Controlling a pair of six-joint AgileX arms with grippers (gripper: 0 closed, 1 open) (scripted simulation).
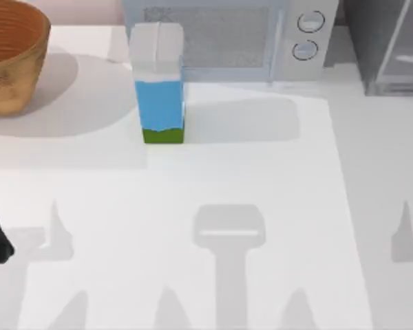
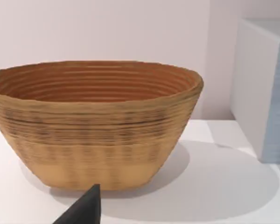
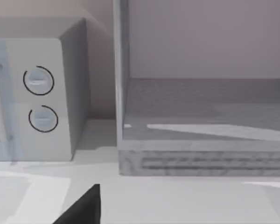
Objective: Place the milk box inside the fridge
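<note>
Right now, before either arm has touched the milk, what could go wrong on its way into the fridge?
1. The milk box is tall and narrow and stands upright; an off-centre grip or a nudge could topple it.
2. It stands right in front of the microwave, so a gripper reaching around it might bump that.
3. The fridge is at the table's far right, and its silver frame post edges the opening; the carton could clip it going in.

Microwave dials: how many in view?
2. Both sit on the microwave right-hand panel, one dial directly above the other dial, between the milk box and the fridge. None looks hidden.
</note>
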